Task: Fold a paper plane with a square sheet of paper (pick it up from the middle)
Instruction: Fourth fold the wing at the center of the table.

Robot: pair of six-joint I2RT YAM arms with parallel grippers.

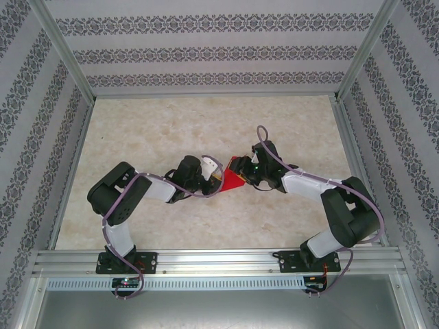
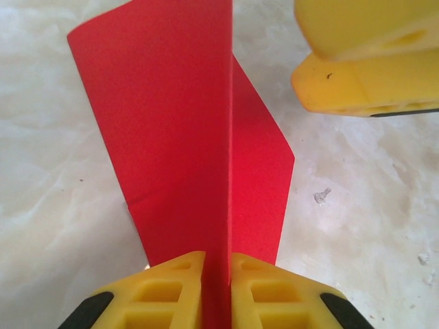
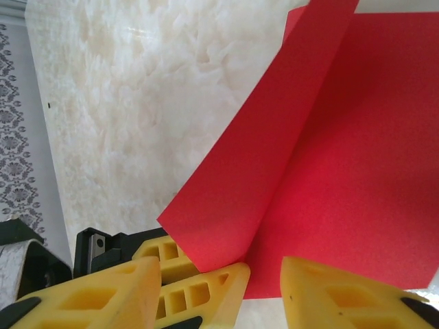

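Observation:
The red square sheet of paper [image 1: 234,181] is folded along a centre crease and held just above the table between the two arms. My left gripper [image 2: 218,260] is shut on the crease, and the sheet [image 2: 171,137] stands up from its yellow jaws with a flap falling to each side. My right gripper [image 3: 221,269] is open, its two yellow fingers set wide apart at the near edge of the paper [image 3: 329,171]. The left gripper's fingers [image 3: 206,291] lie between them. In the top view the left gripper [image 1: 214,173] and right gripper [image 1: 241,168] nearly meet at the sheet.
The marble-patterned table [image 1: 171,130] is fenced by an aluminium frame and patterned walls. Both arms bend inward from their bases on the near rail [image 1: 219,260]. The right gripper's fingers [image 2: 357,75] hang close beside the paper's upper right in the left wrist view.

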